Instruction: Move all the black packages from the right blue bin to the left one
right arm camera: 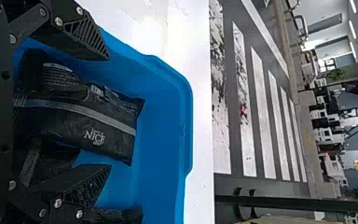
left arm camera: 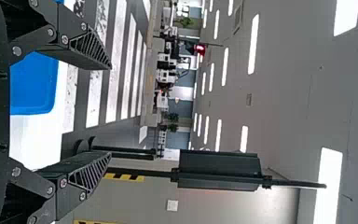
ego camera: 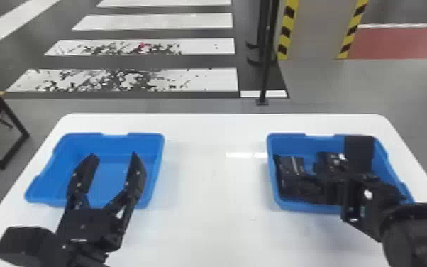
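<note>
Over the left blue bin (ego camera: 148,139), my left gripper (ego camera: 114,156) has its fingers wide apart with nothing between them; the left wrist view shows the same gripper (left arm camera: 111,112). My right gripper (ego camera: 342,183) is low over the right blue bin (ego camera: 287,137), partly covering what lies inside. A black package (ego camera: 289,166) rests by that bin's left wall. In the right wrist view, a black package with a grey stripe (right arm camera: 100,123) lies between and beyond the spread fingers of the right gripper (right arm camera: 109,113). More black packaging (right arm camera: 58,161) sits beside it, partly hidden.
Both bins stand on a white table (ego camera: 212,177), with a wide gap between them. A black post (ego camera: 266,64) rises from the floor behind the table, and a black frame (ego camera: 1,106) stands off to the left.
</note>
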